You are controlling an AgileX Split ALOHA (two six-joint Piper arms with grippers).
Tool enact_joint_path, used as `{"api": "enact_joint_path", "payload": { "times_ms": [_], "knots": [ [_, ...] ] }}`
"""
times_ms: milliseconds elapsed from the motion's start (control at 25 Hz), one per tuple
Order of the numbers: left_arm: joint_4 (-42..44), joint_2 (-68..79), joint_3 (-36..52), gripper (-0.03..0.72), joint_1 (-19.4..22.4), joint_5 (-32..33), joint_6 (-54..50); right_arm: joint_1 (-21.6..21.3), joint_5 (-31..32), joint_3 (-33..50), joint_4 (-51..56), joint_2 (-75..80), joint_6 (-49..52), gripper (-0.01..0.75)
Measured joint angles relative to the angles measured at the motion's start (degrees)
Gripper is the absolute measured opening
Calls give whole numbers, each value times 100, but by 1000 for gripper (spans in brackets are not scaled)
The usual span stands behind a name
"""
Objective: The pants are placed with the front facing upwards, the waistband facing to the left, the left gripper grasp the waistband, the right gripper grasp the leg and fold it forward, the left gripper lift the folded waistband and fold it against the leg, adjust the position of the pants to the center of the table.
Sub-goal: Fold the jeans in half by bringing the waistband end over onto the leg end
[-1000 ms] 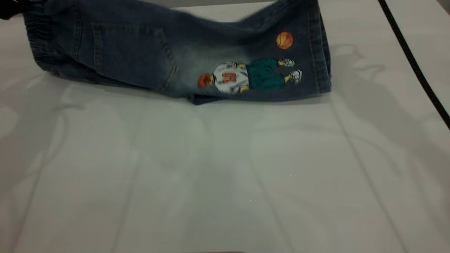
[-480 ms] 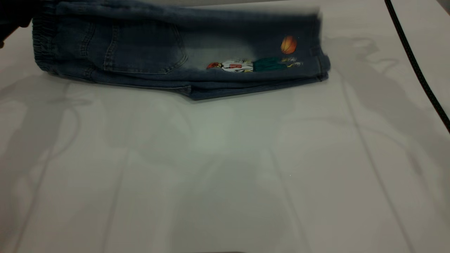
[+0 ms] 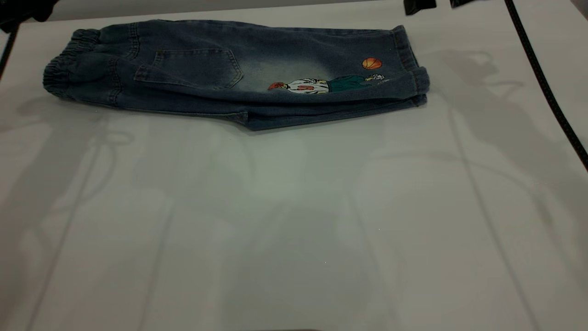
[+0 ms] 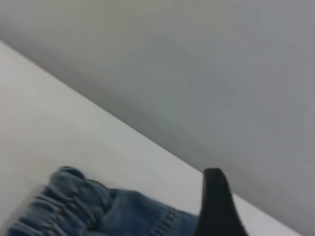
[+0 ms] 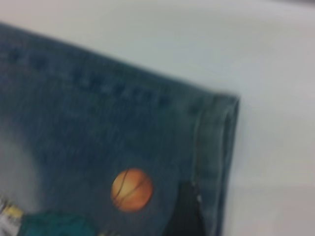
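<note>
The blue denim pants (image 3: 275, 59) lie flat at the far side of the white table (image 3: 294, 207), folded lengthwise with the back pocket and the basketball-player print on top. The gathered waistband (image 3: 64, 69) points left and the leg (image 3: 367, 87) ends at a stitched hem on the right. My left gripper (image 3: 20, 11) hangs above the far left corner, open and clear of the waistband (image 4: 64, 201); one black fingertip (image 4: 214, 196) shows in the left wrist view. My right gripper (image 3: 438, 3) is open above the far edge, just beyond the hem. The right wrist view looks down on the leg (image 5: 98, 128) and its orange ball.
A black cable (image 3: 542, 82) runs diagonally across the table's right side. A thinner cable (image 3: 7, 50) hangs at the left edge. Arm shadows fall on the white surface in front of the pants.
The pants, held up off the table a second ago, have come down and lie flat. Both grippers have let go and drawn back toward the far edge.
</note>
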Motion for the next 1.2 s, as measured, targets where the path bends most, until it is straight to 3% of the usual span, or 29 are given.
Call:
{"api": "enact_joint_path", "payload": {
  "times_ms": [120,240,480,640,760,880,1040,1200],
  "knots": [
    [901,-83,0,449,91,575,0,53,474,-42,242,0,-15,556],
    [1872,-285,-17,454,183,1700,20,185,1070,-291,286,0,-128,561],
    [3137,-810,-687,456,266,4767,38,443,2424,-1317,298,0,-255,561],
    [3187,-991,-1477,456,266,7007,78,581,2997,-1894,301,0,-272,561],
    [3124,-991,-2024,456,266,8376,433,696,3123,-2097,318,0,-272,561],
    [2719,-991,-2523,456,266,9221,1195,787,3138,-2147,358,0,-272,561],
    [1388,-991,-2979,451,266,9723,2900,813,3144,-2160,424,0,-277,561],
    [-219,-991,-3136,433,266,9817,4963,813,3144,-2158,438,0,-284,561]
  ]
}}
